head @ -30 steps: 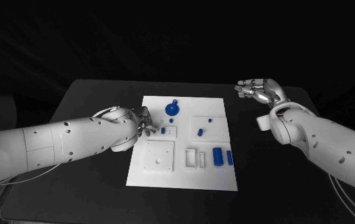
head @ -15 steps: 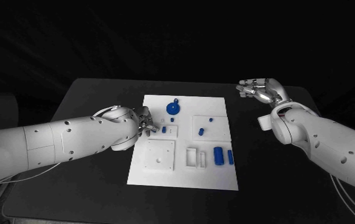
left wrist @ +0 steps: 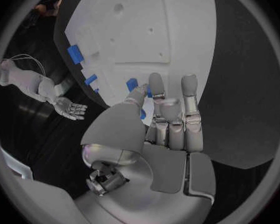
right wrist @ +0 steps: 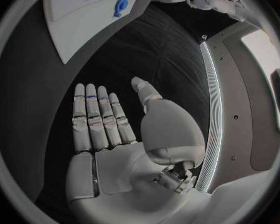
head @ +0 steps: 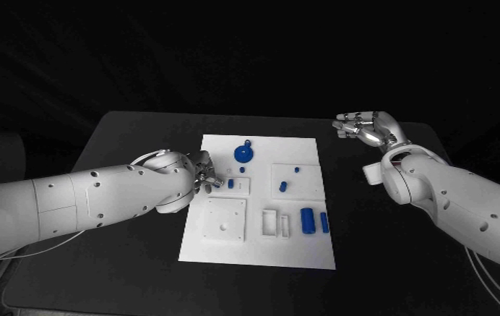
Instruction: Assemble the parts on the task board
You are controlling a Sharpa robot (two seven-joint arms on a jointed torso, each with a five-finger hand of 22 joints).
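Fingertips of the left hand (head: 198,173) rest at the task board's (head: 261,247) nine-o'clock edge, thumb and a finger near a small blue peg (head: 230,183) at the raised white block (head: 233,185). Blue parts around it: a round keyed piece (head: 243,154) toward twelve, two small pegs (head: 281,184) at centre, two bars (head: 308,219) toward four. Right hand (head: 363,128), flat-fingered and holding nothing, hovers above the black table (head: 136,135), well off at two o'clock.

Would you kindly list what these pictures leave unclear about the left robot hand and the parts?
- Head view: the left robot hand covers its fingertips, so contact with the small blue part is unclear.
- Left wrist view: fingers partly hide that part.
- Head view: recesses on the task board are too small to read.
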